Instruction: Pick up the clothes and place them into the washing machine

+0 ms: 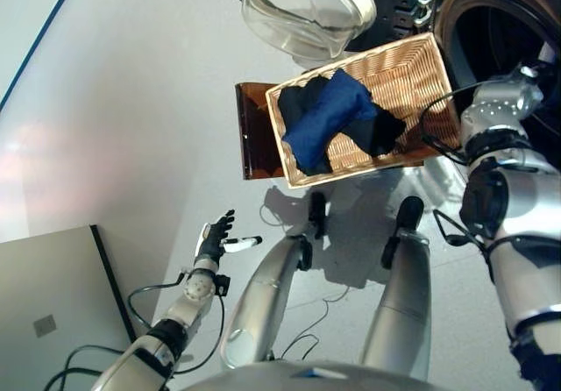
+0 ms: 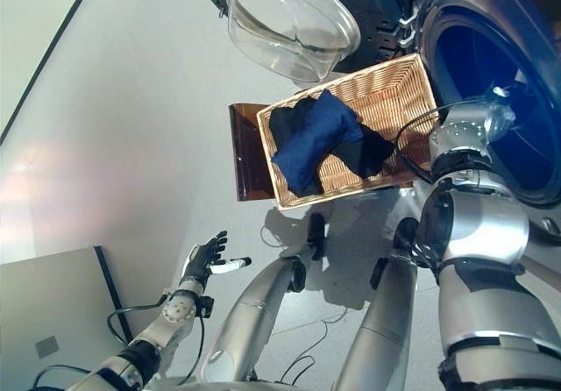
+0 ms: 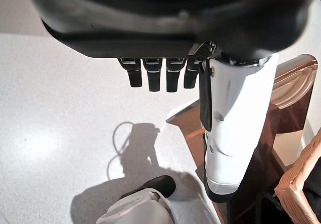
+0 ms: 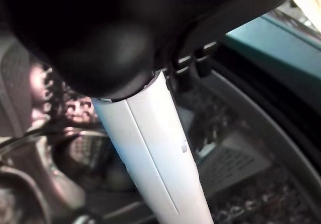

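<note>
I'm seeing left hand (image 1: pixel 213 236) hanging released | right hand (image 4: pixel 150 148) reaching inside washing machine (image 2: pixel 491 84), fingers straight, empty | clothes (image 1: pixel 337 119) sitting in basket (image 1: pixel 412 71)

Laundry room: washing machine (image 2: pixel 491 84), basket (image 2: pixel 394 84)

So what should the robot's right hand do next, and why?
Probably draw the right hand back out of the washing machine's drum toward the woven wicker basket. It seems to hold nothing, while the blue cloth and black clothes lie in the basket.
</note>
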{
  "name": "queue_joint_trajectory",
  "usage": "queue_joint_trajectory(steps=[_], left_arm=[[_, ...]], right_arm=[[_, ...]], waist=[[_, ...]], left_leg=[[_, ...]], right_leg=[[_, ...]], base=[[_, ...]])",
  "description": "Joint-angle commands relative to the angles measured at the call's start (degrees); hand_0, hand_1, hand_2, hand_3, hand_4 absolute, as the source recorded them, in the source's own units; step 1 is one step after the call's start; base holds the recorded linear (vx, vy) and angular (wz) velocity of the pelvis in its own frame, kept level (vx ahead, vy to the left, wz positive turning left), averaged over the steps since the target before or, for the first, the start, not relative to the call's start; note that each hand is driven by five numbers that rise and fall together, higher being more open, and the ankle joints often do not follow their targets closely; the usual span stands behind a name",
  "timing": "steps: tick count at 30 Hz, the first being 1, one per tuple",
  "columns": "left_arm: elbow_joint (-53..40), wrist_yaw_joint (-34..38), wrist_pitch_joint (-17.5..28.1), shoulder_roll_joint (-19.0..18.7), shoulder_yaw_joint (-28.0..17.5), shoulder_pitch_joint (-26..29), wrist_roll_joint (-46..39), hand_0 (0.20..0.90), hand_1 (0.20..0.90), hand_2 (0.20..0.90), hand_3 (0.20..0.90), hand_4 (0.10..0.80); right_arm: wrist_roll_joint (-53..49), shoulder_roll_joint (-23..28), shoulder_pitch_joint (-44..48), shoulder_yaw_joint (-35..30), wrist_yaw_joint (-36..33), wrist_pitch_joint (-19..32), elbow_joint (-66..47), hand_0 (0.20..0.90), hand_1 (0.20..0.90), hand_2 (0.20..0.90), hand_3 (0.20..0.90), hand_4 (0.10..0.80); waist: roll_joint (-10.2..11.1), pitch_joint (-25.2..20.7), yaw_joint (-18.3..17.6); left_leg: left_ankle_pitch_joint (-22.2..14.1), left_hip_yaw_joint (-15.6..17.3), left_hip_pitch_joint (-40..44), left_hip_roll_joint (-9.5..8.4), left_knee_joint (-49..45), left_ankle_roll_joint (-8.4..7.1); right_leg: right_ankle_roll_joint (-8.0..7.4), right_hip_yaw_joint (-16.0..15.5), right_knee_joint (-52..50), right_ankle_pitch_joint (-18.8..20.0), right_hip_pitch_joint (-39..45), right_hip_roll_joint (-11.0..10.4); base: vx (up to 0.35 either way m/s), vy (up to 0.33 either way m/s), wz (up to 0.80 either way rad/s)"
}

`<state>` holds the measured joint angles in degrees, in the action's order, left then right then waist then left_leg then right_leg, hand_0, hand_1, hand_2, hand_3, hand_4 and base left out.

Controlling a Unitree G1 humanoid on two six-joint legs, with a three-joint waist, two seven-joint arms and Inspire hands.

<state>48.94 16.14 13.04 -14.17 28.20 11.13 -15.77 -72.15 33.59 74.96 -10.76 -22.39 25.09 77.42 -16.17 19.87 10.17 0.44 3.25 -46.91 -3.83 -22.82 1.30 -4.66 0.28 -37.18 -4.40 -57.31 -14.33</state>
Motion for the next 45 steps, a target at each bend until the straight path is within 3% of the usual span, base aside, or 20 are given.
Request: queue_joint_trajectory(steps=[1, 8, 11, 13, 14, 18, 27, 32, 35, 44, 45], left_arm=[[3.5, 1.0, 1.5, -2.0, -0.8, -1.9, -2.0, 0.900, 0.900, 0.900, 0.900, 0.800], [3.1, 0.9, 1.5, -2.2, -0.9, -1.8, -1.8, 0.900, 0.900, 0.900, 0.900, 0.800], [4.8, 0.7, 1.3, -1.4, -0.9, -1.5, -1.6, 0.900, 0.900, 0.900, 0.900, 0.800], [5.7, 0.5, 1.2, -0.6, -0.9, -1.1, -1.8, 0.900, 0.900, 0.900, 0.900, 0.800], [6.0, 0.5, 1.3, -0.2, -0.6, -0.7, -1.7, 0.900, 0.900, 0.900, 0.900, 0.800], [6.5, 0.4, 1.4, 0.5, -0.6, -0.5, -1.8, 0.900, 0.900, 0.900, 0.900, 0.800], [11.3, 0.1, 0.6, 2.6, -1.4, 0.0, -1.0, 0.900, 0.900, 0.900, 0.900, 0.800], [14.2, -0.9, 0.2, 2.8, -2.9, -1.1, 0.8, 0.900, 0.900, 0.900, 0.900, 0.800], [15.0, -0.9, 0.2, 2.2, -4.5, -2.2, 2.9, 0.900, 0.900, 0.900, 0.900, 0.800], [17.9, -0.3, 0.2, 1.3, -8.3, -2.4, 5.9, 0.900, 0.900, 0.900, 0.900, 0.800], [18.7, -0.3, 0.3, 1.0, -9.3, -3.0, 7.0, 0.900, 0.900, 0.900, 0.900, 0.800]], right_arm=[[3.1, 6.8, -2.3, 5.4, 2.0, 4.9, -9.2, 0.900, 0.900, 0.900, 0.900, 0.800], [4.2, 7.8, -2.4, 6.7, 2.3, 3.5, -7.0, 0.900, 0.900, 0.900, 0.900, 0.800], [4.7, 3.3, -5.4, 6.4, 3.5, 1.2, -3.5, 0.900, 0.900, 0.900, 0.900, 0.800], [4.3, -0.2, -7.8, 5.6, 4.1, 0.9, -3.2, 0.900, 0.900, 0.900, 0.900, 0.800], [3.4, -3.8, -9.7, 4.9, 4.7, 0.9, -3.3, 0.900, 0.900, 0.900, 0.900, 0.800], [2.7, -8.6, -13.6, 4.0, 5.5, 1.1, -5.2, 0.900, 0.900, 0.900, 0.900, 0.800], [2.9, -14.0, -24.0, 2.0, 6.6, -0.6, -4.5, 0.900, 0.900, 0.900, 0.900, 0.800], [16.3, -14.0, -30.0, 8.5, 5.2, -5.9, -2.3, 0.900, 0.900, 0.900, 0.900, 0.800], [33.8, -13.6, -33.6, 16.4, 3.4, -10.7, -2.4, 0.900, 0.900, 0.900, 0.900, 0.800], [57.1, -14.3, -38.0, 30.6, 3.2, -15.1, -9.4, 0.900, 0.900, 0.900, 0.900, 0.800], [64.0, -13.7, -38.9, 34.4, 3.0, -15.8, -11.4, 0.900, 0.900, 0.900, 0.900, 0.800]], waist=[[-0.4, -4.4, 0.0], [-0.3, -4.5, 0.2], [-0.5, -4.1, 0.0], [-0.4, -4.6, -0.1], [-0.5, -4.2, -0.2], [-0.2, -4.0, -0.8], [2.7, -4.6, -2.9], [6.0, -5.4, -4.2], [8.8, -6.3, -4.6], [12.9, -7.3, -5.8], [13.8, -7.5, -5.7]], left_leg=[[-4.7, -3.1, 0.9, 2.00, 1.2, -4.42], [-3.7, -2.8, 1.8, 1.64, 2.9, -4.34], [-2.4, -2.2, 1.8, 1.69, 3.5, -3.81], [-3.5, -2.5, 3.0, 1.62, 4.2, -3.86], [-1.8, -1.8, 3.0, 1.77, 4.9, -3.61], [-1.4, -1.8, 4.5, 1.83, 6.0, -3.63], [-1.5, -1.6, 10.4, 1.72, 8.8, -3.70], [-1.0, -1.5, 16.5, 1.82, 12.2, -3.71], [-0.4, -1.3, 20.7, 1.75, 14.9, -3.74], [0.0, -1.7, 24.5, 1.54, 16.5, -3.69], [0.1, -1.8, 25.1, 1.56, 16.9, -3.63]], right_leg=[[0.61, -2.9, 2.5, -6.5, 7.0, 2.7], [0.44, -2.4, 3.9, -5.5, 7.6, 2.6], [0.67, -2.7, 5.5, -3.1, 7.7, 2.7], [0.31, -2.3, 6.5, -3.9, 8.9, 2.8], [0.46, -2.9, 7.9, -1.9, 9.1, 2.7], [0.33, -3.2, 9.7, -1.0, 10.8, 2.8], [-0.21, -4.2, 16.1, 1.8, 18.3, 2.8], [-0.90, -4.7, 22.3, 4.4, 25.5, 2.9], [-1.55, -5.2, 27.0, 6.7, 30.5, 2.5], [-2.32, -5.9, 32.8, 10.1, 36.1, 2.1], [-2.58, -6.0, 33.9, 10.8, 36.6, 2.1]], base=[[0.000, 0.000, 0.00], [0.000, 0.005, 0.00], [-0.056, 0.041, 0.02], [0.008, 0.020, -0.04], [0.011, 0.037, -0.15], [-0.018, 0.027, -0.15], [0.046, 0.027, -0.03], [0.083, 0.010, -0.11], [0.096, -0.006, -0.15], [0.044, -0.012, 0.00], [0.000, 0.000, 0.00]])
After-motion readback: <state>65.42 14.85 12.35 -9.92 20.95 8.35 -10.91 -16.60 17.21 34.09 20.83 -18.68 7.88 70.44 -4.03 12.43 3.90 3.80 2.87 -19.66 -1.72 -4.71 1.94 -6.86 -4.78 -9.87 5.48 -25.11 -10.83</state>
